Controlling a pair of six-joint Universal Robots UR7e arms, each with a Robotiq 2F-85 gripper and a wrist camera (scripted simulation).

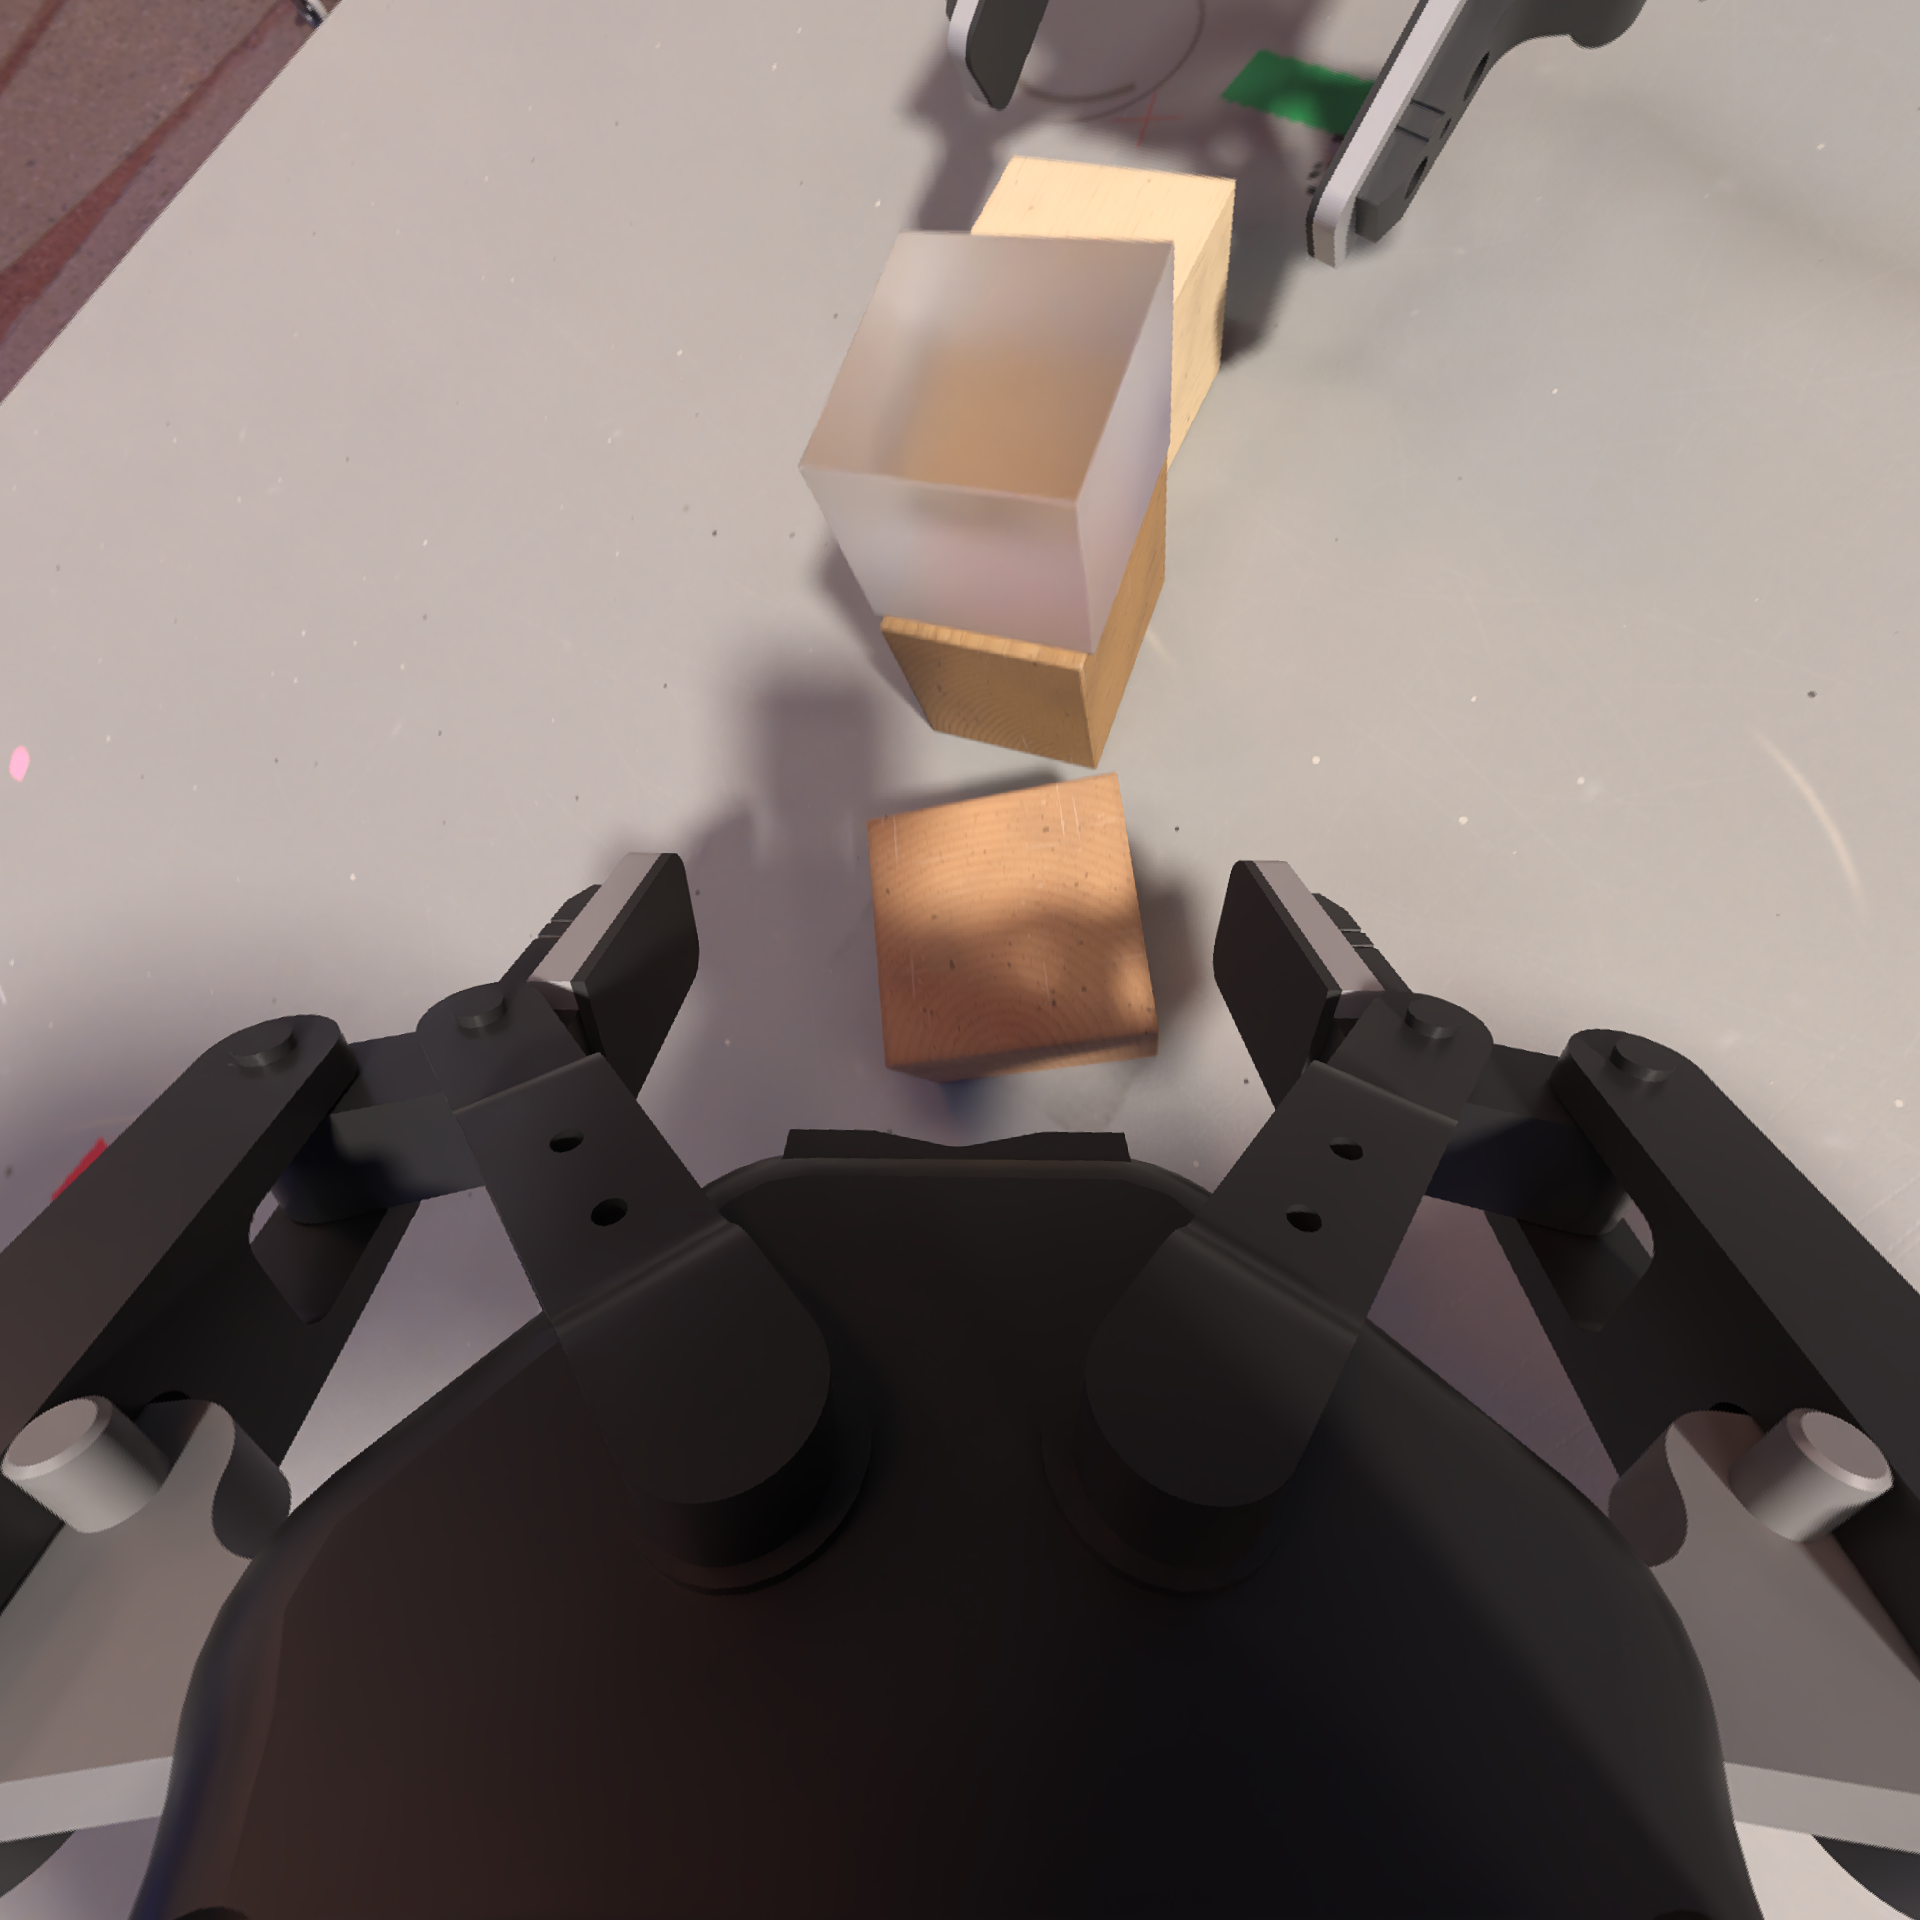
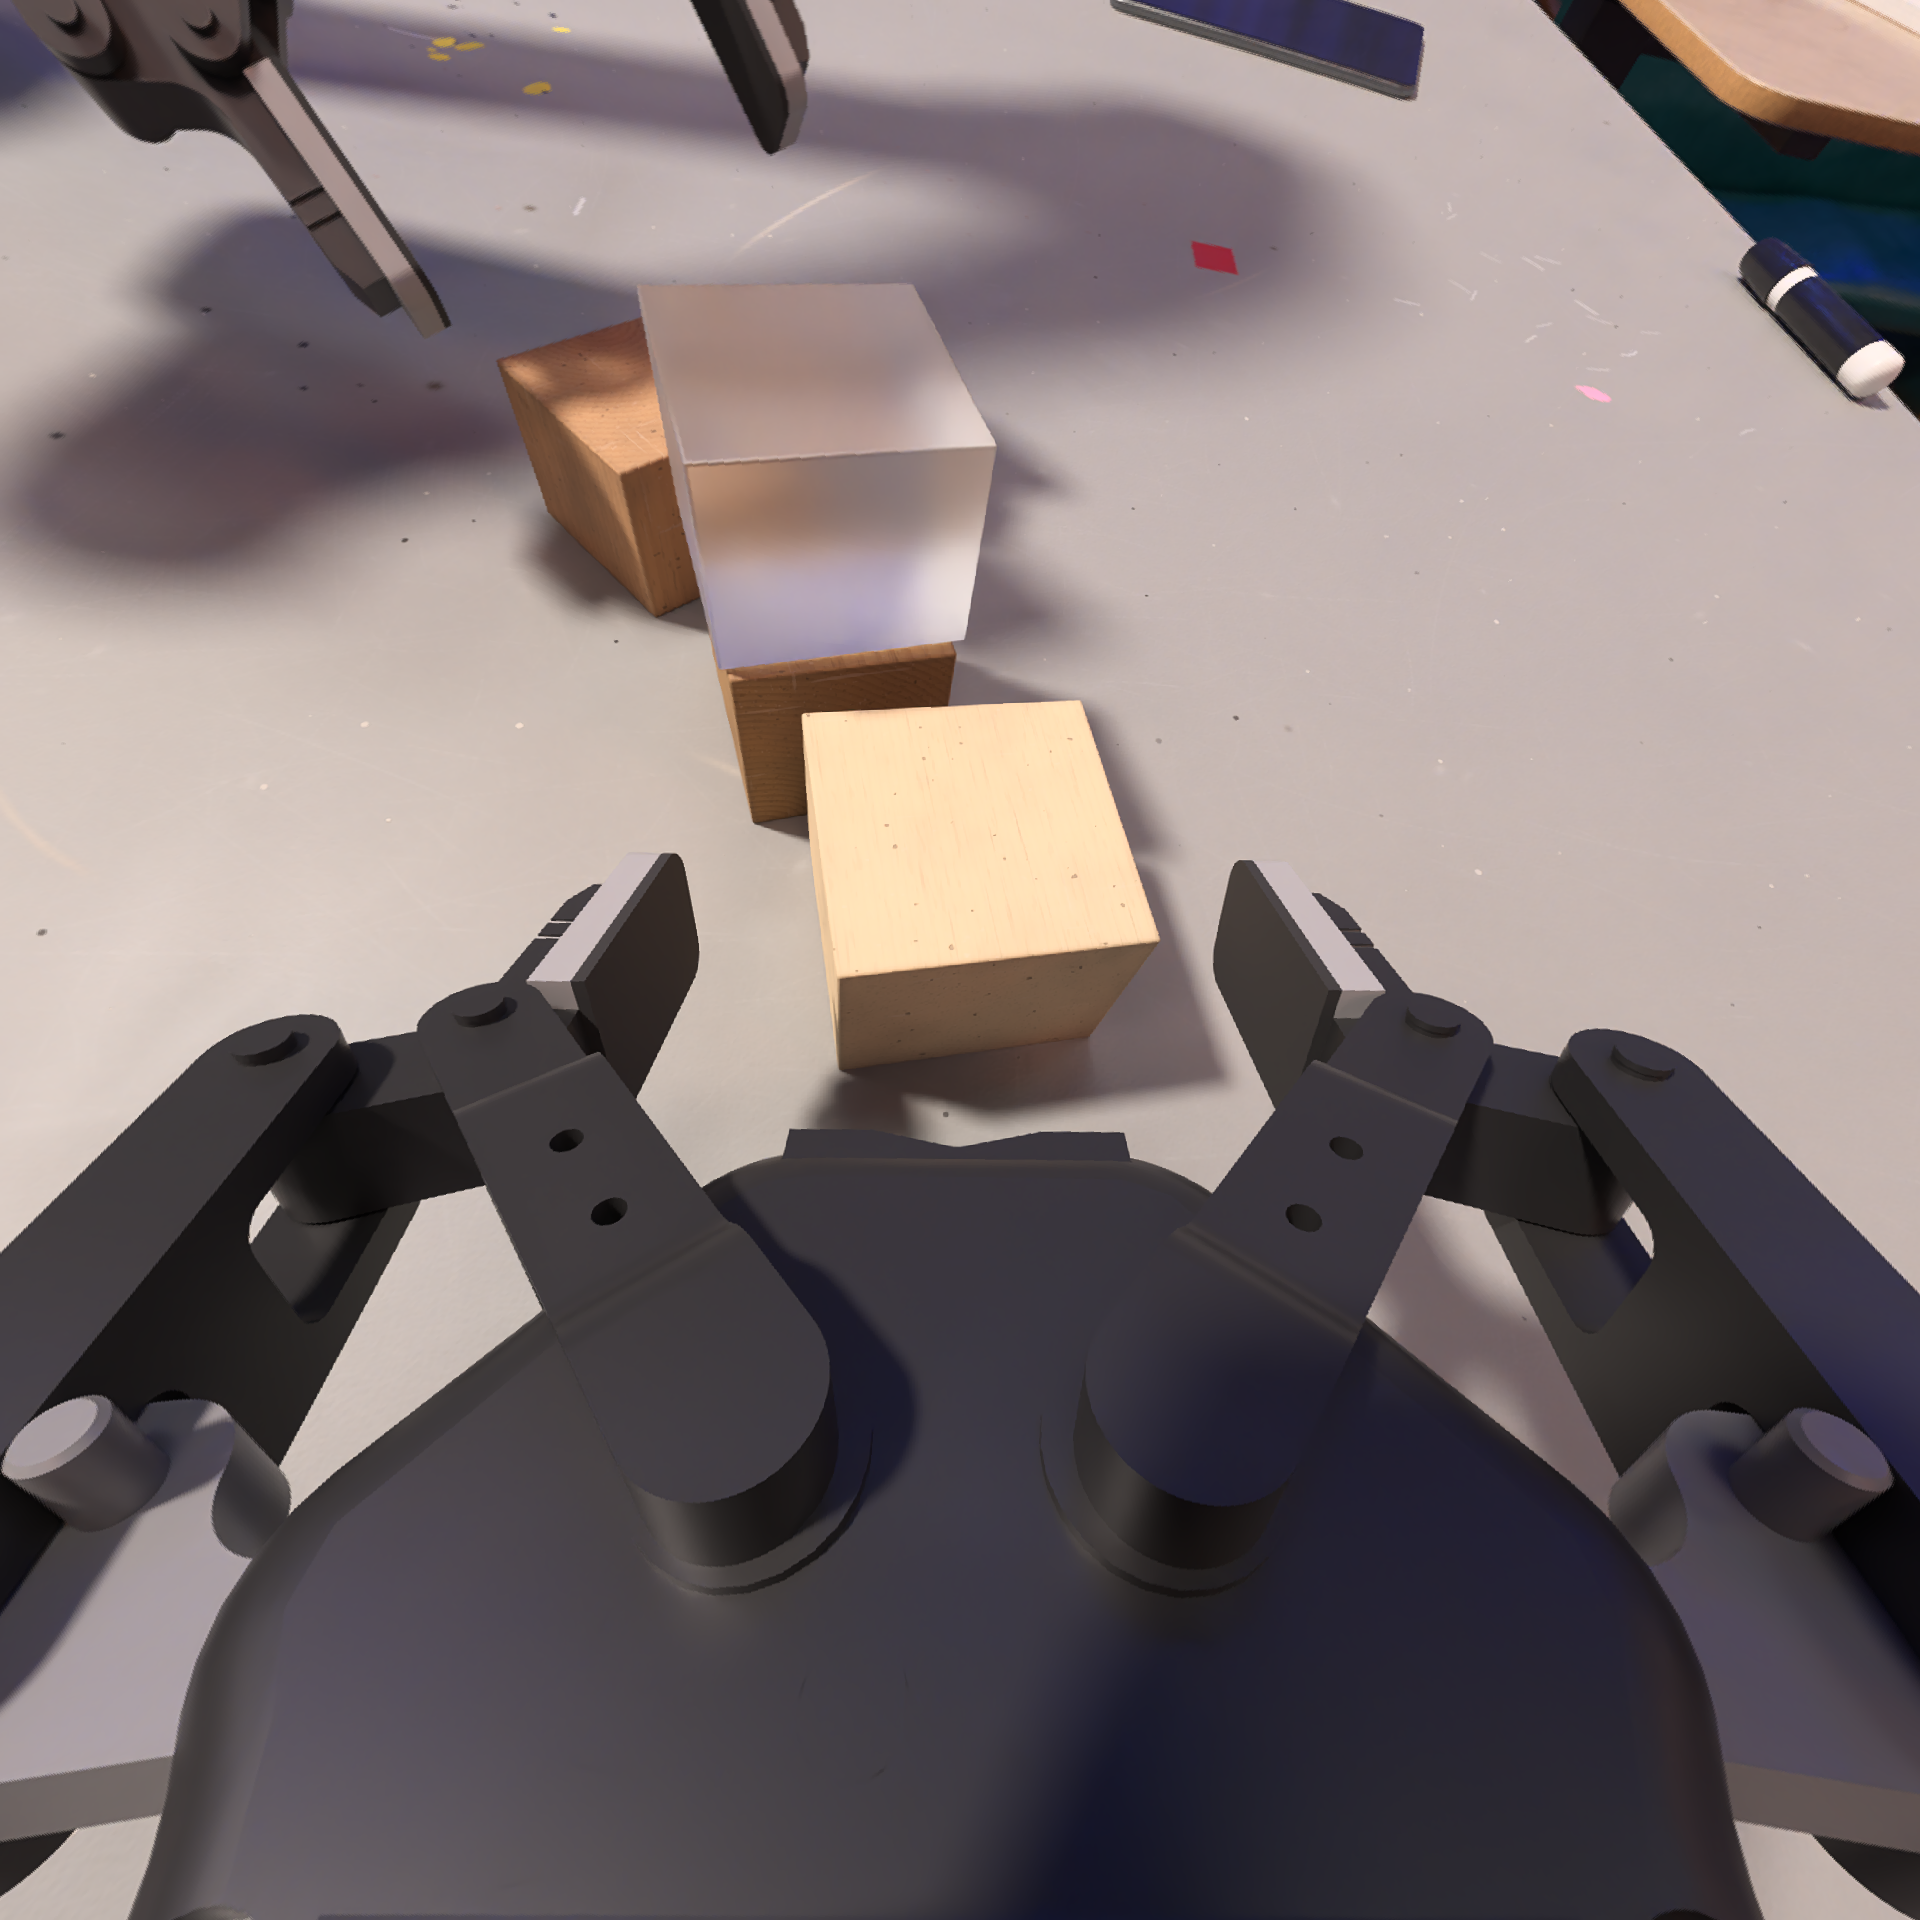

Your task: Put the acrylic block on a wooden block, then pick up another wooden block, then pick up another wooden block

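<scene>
A frosted acrylic block (image 1: pixel 987 426) rests on top of a mid-brown wooden block (image 1: pixel 1023 696); both also show in the right wrist view, acrylic block (image 2: pixel 821 457), wooden block (image 2: pixel 831 717). My left gripper (image 1: pixel 951 940) is open above a reddish-brown wooden block (image 1: pixel 1008 925), which lies between the fingers without touching them. My right gripper (image 2: pixel 951 935) is open over a pale wooden block (image 2: pixel 977 873), also apart from the fingers. The pale block (image 1: pixel 1195 249) sits behind the stack in the left wrist view, and the reddish block (image 2: pixel 592 447) behind it in the right wrist view.
The grey table (image 1: pixel 416 520) carries a dark marker with a white cap (image 2: pixel 1818 322) at the right edge, a dark flat slab (image 2: pixel 1278 42) at the back, and small coloured marks, green (image 1: pixel 1288 94) and red (image 2: pixel 1210 257). The table's left edge (image 1: pixel 135 239) runs diagonally.
</scene>
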